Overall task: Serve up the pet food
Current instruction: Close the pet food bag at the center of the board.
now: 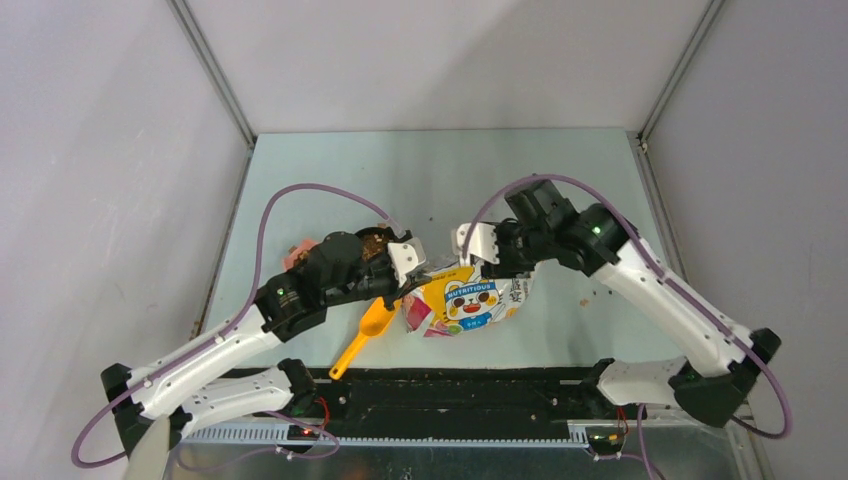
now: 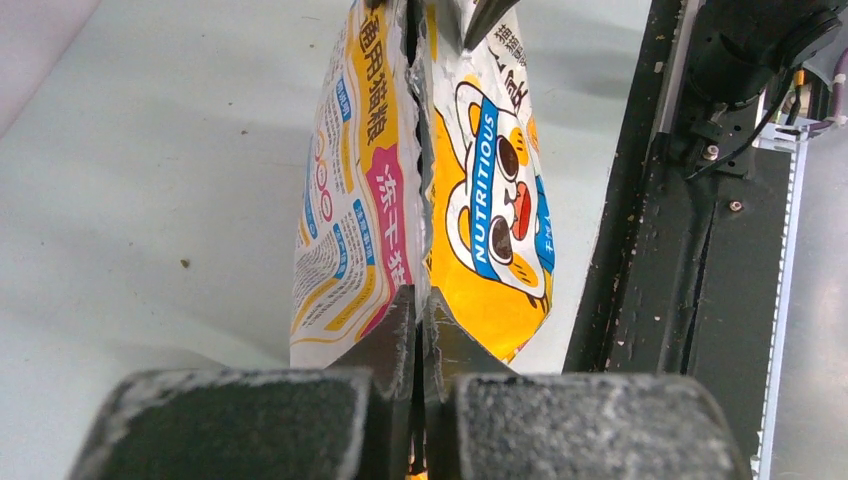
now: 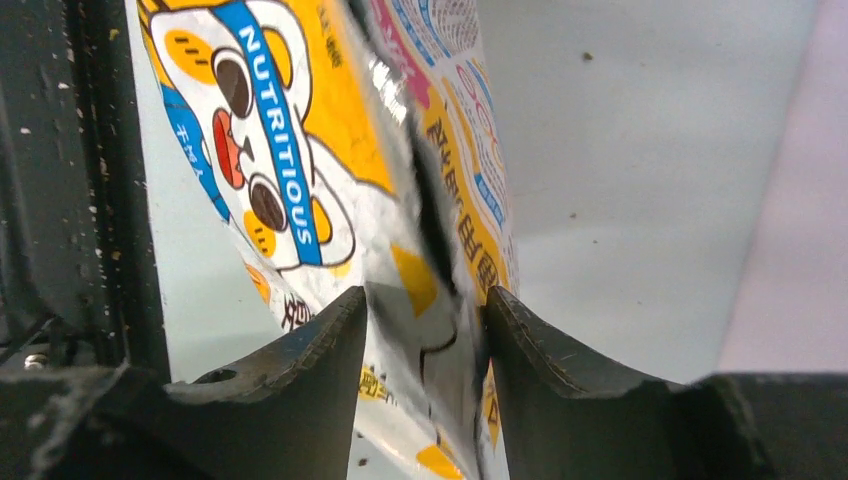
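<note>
The white-yellow cat-printed bag (image 1: 470, 300) lies between both arms on the table. My left gripper (image 1: 418, 275) is shut on the bag's left top edge, its fingertips (image 2: 398, 325) pinched on the foil of the bag (image 2: 480, 200). My right gripper (image 1: 480, 265) stands open astride the bag's other edge. In the right wrist view the bag (image 3: 300, 180) runs between the spread fingers (image 3: 330, 340), nearer the right one. A patch of brown pet food (image 1: 374, 238) shows just behind my left wrist. What is inside the bag is hidden.
A yellow scoop (image 1: 365, 332) lies on the table below the left gripper, handle toward the near edge. Something pink (image 1: 297, 255) sits behind the left arm. A stray pellet (image 1: 585, 301) lies to the right of the bag. The black rail (image 1: 450, 385) runs along the near edge.
</note>
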`<state>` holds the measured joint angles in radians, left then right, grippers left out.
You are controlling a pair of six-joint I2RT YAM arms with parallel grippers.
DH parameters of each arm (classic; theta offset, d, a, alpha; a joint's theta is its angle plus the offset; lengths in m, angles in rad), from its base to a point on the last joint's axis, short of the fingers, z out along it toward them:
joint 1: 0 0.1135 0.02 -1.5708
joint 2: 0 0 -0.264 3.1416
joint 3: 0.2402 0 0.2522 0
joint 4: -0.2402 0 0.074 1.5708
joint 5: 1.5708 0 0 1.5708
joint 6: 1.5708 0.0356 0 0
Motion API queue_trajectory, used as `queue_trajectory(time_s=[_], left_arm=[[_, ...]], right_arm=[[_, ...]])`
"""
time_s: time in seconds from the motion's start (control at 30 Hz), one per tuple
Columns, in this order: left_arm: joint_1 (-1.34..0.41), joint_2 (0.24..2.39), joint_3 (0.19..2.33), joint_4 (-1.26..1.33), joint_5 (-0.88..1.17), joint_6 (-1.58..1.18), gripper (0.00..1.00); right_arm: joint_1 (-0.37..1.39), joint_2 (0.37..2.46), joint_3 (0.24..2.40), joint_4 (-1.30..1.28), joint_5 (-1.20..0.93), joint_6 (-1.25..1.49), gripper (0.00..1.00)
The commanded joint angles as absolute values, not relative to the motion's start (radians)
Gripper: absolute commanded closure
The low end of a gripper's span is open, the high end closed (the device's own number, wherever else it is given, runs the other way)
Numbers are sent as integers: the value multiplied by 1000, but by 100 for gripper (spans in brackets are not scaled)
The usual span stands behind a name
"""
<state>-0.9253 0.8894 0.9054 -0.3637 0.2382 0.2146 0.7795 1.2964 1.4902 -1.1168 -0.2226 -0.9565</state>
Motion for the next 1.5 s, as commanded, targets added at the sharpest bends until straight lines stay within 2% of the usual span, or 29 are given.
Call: queue_trajectory(time_s=[0.0,0.13,0.43,0.5,0.53,0.6,0.87,0.93,0.97,1.03,1.13,1.3,1.37,1.4,1.47], left_arm=[[-925,840,959,-340,201,201,100],[-925,816,943,-351,221,195,100],[-925,777,927,-360,272,204,100],[-926,778,926,-364,274,203,100],[-926,780,926,-366,271,204,100],[-925,780,926,-369,269,204,100],[-925,758,913,-379,261,208,100],[-926,759,914,-377,279,211,100],[-925,760,916,-378,286,213,100],[-926,766,919,-381,292,214,100],[-926,770,922,-384,301,214,100],[-927,769,917,-380,312,213,100],[-927,768,917,-383,314,215,100],[-927,767,917,-384,312,217,100],[-927,763,914,-384,307,218,100]], right_arm=[[794,1164,1421,-1058,-171,-1014,48],[791,1138,1409,-1076,-211,-1041,54],[778,1199,1419,-1102,-228,-1044,55],[777,1199,1428,-1107,-241,-1040,73],[776,1197,1439,-1110,-249,-1035,91],[772,1193,1453,-1117,-259,-1029,100],[739,1205,1509,-1146,-296,-996,100],[752,1203,1493,-1119,-292,-983,84],[764,1203,1486,-1090,-293,-968,73],[781,1209,1480,-1069,-308,-957,61],[816,1233,1488,-1057,-320,-954,55],[843,1265,1496,-1005,-305,-923,54],[849,1273,1506,-1009,-310,-925,67],[851,1276,1513,-1033,-318,-935,90],[853,1288,1541,-1069,-347,-936,100]])
